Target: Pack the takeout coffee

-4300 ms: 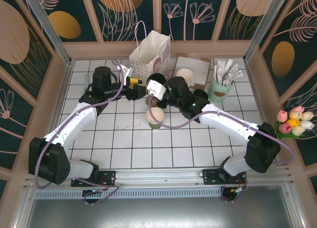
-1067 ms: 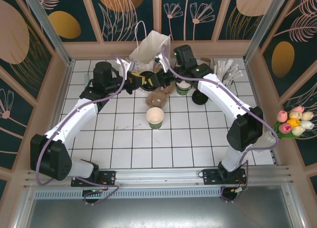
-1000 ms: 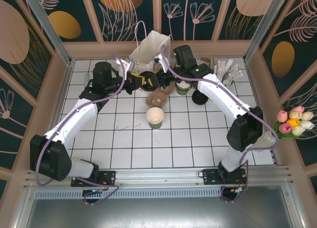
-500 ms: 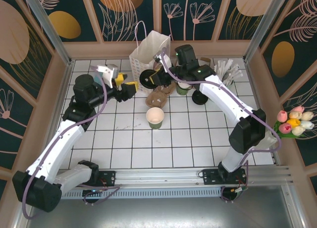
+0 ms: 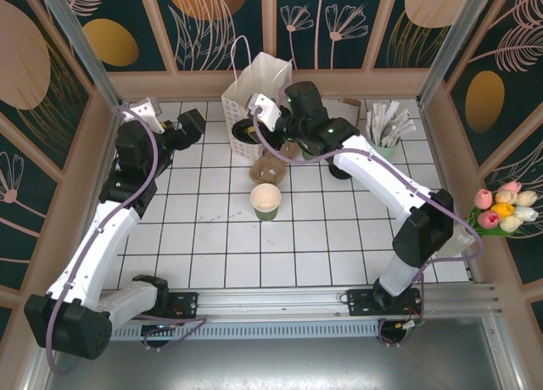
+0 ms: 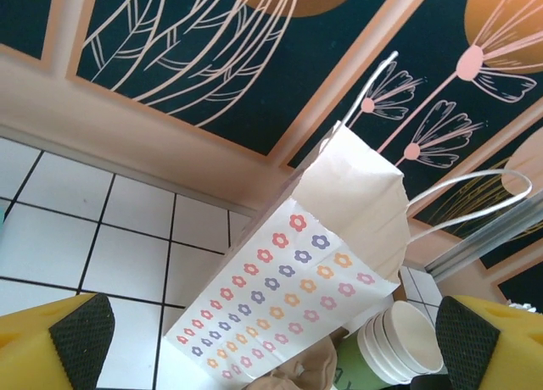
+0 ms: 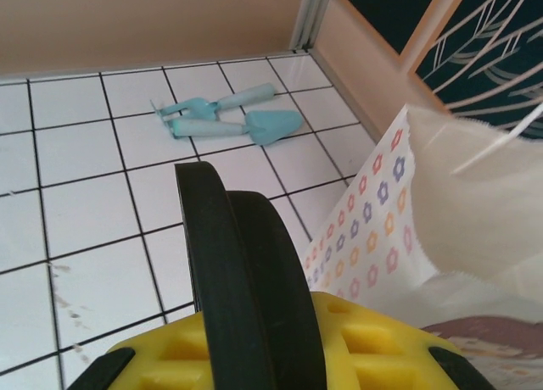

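Observation:
The takeout coffee cup, small and green, stands upright mid-table with no lid on it and a cream inside. My right gripper is shut on a round black lid, held on edge just in front of the white flowered paper bag. My left gripper hangs open and holds nothing at the far left, apart from the lid. Its wide-spread pads frame the bag.
A stack of lidless green cups and a brown cup carrier sit by the bag. A loose black lid lies right of them. A mint holder of stirrers stands back right. Teal tools lie back left.
My left gripper opened, let go of the black lid and swung back to the left. The right gripper kept the lid and shifted slightly left beside the bag.

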Robot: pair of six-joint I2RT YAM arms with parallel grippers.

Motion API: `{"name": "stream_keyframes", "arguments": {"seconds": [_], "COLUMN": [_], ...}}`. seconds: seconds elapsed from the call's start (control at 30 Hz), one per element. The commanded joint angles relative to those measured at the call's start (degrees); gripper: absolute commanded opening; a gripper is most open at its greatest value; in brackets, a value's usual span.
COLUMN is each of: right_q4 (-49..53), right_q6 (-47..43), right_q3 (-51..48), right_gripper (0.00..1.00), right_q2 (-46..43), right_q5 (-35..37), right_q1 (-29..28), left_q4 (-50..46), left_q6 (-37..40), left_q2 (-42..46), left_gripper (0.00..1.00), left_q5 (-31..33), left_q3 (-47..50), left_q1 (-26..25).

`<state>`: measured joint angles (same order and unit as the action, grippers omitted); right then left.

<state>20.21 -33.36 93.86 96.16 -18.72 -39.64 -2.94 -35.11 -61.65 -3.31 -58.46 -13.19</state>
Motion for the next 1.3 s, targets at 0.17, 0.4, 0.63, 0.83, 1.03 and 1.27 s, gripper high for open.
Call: {"name": "stream_keyframes", "arguments": {"seconds": [0.17, 0.4, 0.63, 0.83, 1.03, 1.27], "right_q4": [-9.2, -14.0, -14.6, -19.1, -30.0, -37.5], "right_q6": [-19.4, -30.2, -42.3, -55.2, -68.2, -81.7], "right_q3": [-0.8, -2.0, -2.9, -10.5, -21.5, -29.4], "right_gripper": [0.07, 0.07, 0.06, 0.04, 0.03, 0.01], "right_q2": [-2.6, -3.7, -4.7, -8.8, -14.9, -18.9], "right_q5": [10.7, 7.9, 8.4, 11.6, 10.1, 4.5], "right_q1": [-6.1, -8.2, -8.3, -7.7, -7.7, -7.6], "left_q4": [-6.5, -19.6, -28.3, -26.4, -37.3, -50.2], "left_q6": [-2.3, 4.1, 7.7, 7.3, 12.4, 24.3], "left_q2": [-0.4, -1.9, -4.9, -7.5, -14.4, -17.3], "left_gripper": [0.99, 0.99, 0.99, 0.99, 0.94, 0.79], "left_q5": [-9.5, -10.5, -15.9, -28.5, -30.0, -33.6], "left_q3": [-5.5, -13.7, -20.5, -21.2, -29.8, -35.7], "left_q1": [1.3, 1.5, 1.4, 1.4, 1.3, 1.2]}}
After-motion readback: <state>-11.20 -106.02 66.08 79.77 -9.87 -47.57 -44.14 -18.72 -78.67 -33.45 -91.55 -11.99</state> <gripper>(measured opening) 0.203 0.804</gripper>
